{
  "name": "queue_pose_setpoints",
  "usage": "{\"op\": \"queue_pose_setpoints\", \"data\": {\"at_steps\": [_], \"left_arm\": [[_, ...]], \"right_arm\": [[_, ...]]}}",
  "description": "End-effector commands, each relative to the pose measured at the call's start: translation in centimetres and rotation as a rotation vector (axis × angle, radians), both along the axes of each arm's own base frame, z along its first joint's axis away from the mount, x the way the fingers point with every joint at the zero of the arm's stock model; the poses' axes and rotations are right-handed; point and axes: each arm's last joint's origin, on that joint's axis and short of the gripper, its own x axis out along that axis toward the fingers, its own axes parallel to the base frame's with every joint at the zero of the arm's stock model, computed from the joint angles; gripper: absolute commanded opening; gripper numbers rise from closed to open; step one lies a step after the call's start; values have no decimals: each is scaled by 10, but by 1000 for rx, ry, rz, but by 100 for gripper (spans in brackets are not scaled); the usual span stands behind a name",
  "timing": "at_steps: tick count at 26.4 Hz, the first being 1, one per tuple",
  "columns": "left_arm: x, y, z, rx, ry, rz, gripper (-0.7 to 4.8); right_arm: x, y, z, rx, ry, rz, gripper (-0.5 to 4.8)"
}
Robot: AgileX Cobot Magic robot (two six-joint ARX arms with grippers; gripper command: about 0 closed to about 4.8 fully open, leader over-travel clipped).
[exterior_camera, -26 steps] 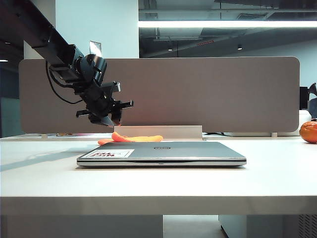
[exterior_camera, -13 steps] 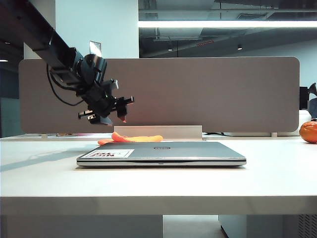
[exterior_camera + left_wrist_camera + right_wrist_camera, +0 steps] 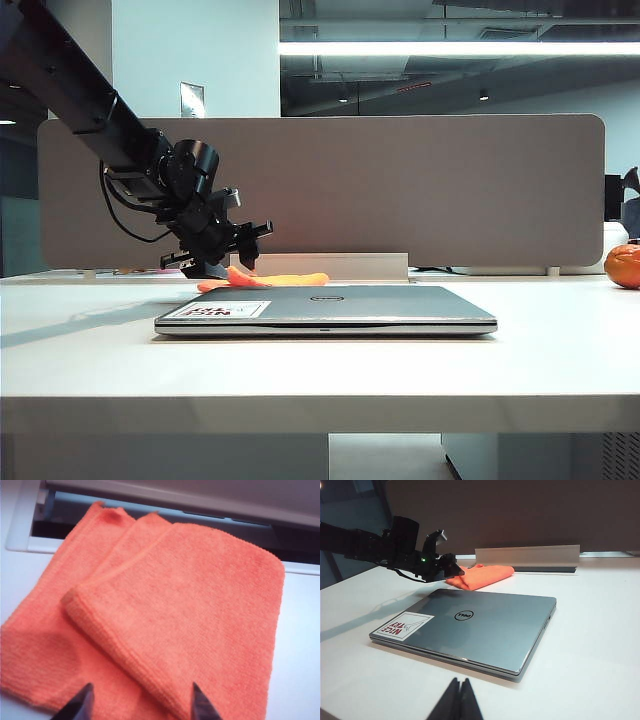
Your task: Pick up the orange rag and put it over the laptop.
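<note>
Black jointed left arm (image 3: 90,100), looped black cables, black left hand (image 3: 235,262).

The laptop (image 3: 475,625) carries two readable marks on its closed lid. At the middle of the lid sits a round logo (image 3: 464,615) spelling "DELL" in the right wrist view; in the exterior view the same logo (image 3: 321,297) is small but readable. Toward the lower left of the lid, a white sticker (image 3: 406,625) bears red block letters reading "NICE TRY", with a small drawing beside them that I cannot make out. From the exterior view that sticker (image 3: 218,310) shows only as red print on white, seen edge-on and illegible.
</note>
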Motion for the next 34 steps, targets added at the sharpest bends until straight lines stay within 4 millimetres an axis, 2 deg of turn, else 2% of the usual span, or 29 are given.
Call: {"op": "queue_pose_setpoints", "data": {"at_steps": [1, 20, 22, 23, 26, 33, 34], "left_arm": [[1, 0, 6, -4, -30, 9, 238], [-2, -11, 3, -49, -6, -94, 237], [-1, -13, -1, -46, -10, -98, 211], [-1, -14, -4, -45, -5, -100, 180], [-1, -15, -11, -40, 13, -96, 178], [-1, -13, -12, -9, 17, -40, 176], [-1, -12, -12, -2, 17, -29, 148]], "right_arm": [[0, 0, 0, 3, -9, 1, -5], [0, 0, 0, 4, -9, 2, -5], [0, 0, 0, 4, -9, 2, -5], [0, 0, 0, 4, -9, 2, -5], [0, 0, 1, 4, -15, 3, -5], [0, 0, 1, 4, -20, 2, -5], [0, 0, 1, 4, -20, 2, -5]]}}
